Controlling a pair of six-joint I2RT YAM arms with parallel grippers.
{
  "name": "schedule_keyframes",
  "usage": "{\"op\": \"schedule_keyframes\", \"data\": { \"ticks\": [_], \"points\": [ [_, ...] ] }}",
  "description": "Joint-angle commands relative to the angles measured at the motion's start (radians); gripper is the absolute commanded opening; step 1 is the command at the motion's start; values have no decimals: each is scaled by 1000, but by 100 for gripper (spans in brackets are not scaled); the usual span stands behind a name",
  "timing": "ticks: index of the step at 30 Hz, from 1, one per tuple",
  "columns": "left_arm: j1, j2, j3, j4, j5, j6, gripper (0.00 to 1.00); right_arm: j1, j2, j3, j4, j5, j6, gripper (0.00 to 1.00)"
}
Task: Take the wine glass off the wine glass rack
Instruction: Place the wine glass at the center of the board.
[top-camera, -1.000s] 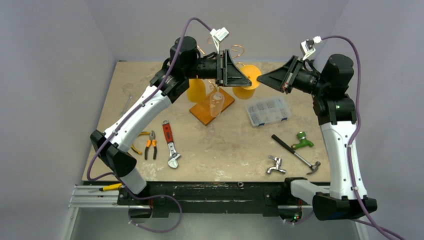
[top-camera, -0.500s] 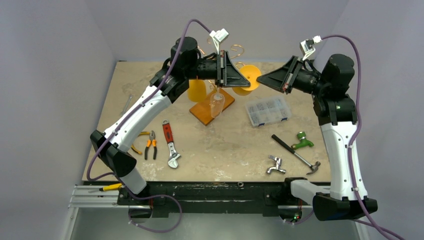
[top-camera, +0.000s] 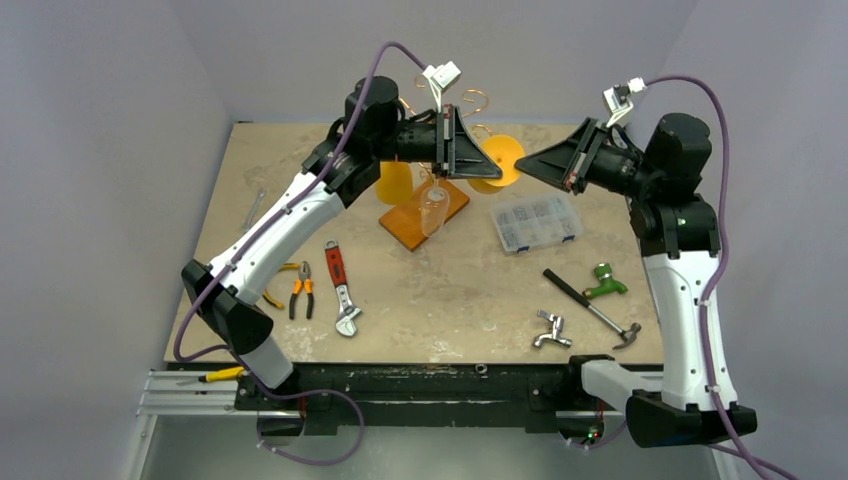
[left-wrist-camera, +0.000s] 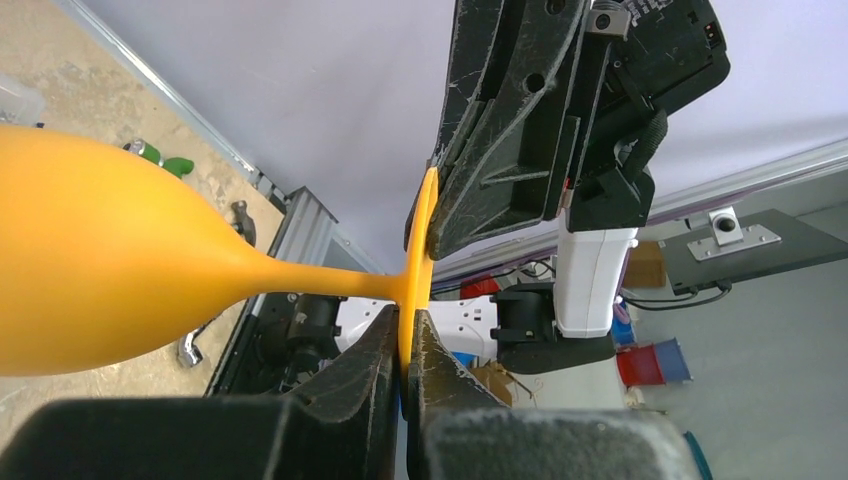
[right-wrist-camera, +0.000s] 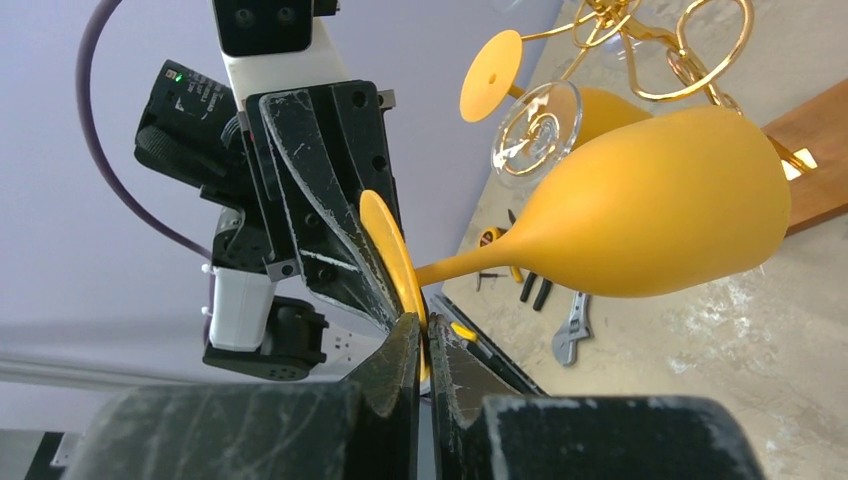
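Observation:
An orange wine glass (top-camera: 497, 158) hangs level between my two grippers, off the rack's arms. My left gripper (top-camera: 497, 171) is shut on the rim of its round foot (left-wrist-camera: 420, 255). My right gripper (top-camera: 519, 165) is shut on the opposite rim of the same foot (right-wrist-camera: 388, 255). The bowl (right-wrist-camera: 660, 205) points toward the rack. The wine glass rack (top-camera: 470, 99) shows golden curled arms (right-wrist-camera: 650, 45) on an orange-brown wooden base (top-camera: 405, 226). A second orange glass (top-camera: 393, 182) and a clear glass (top-camera: 433, 209) hang on it.
A clear parts box (top-camera: 537, 220) lies right of the rack's base. A hammer (top-camera: 592, 305), a green fitting (top-camera: 605, 282) and a chrome tap (top-camera: 550, 330) lie at the front right. A red wrench (top-camera: 342, 290) and pliers (top-camera: 300, 290) lie at the front left.
Both grippers and the orange glass between them have stayed at about the same height. The right arm's wrist has barely moved. The left gripper has closed on the glass's foot; the right grip is unchanged.

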Motion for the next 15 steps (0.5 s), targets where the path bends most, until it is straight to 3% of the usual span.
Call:
{"op": "schedule_keyframes", "data": {
  "ticks": [1, 5, 15],
  "points": [
    [-6, -54, -2, 86, 22, -6, 0, 7, -47, 47, -122, 105, -59, 4],
    [-6, -68, -18, 83, 36, -6, 0, 7, -71, 47, -149, 157, -58, 13],
    [-6, -116, -49, 71, 77, 21, 0, 7, -119, 61, -214, 248, -49, 47]
  ]
}}
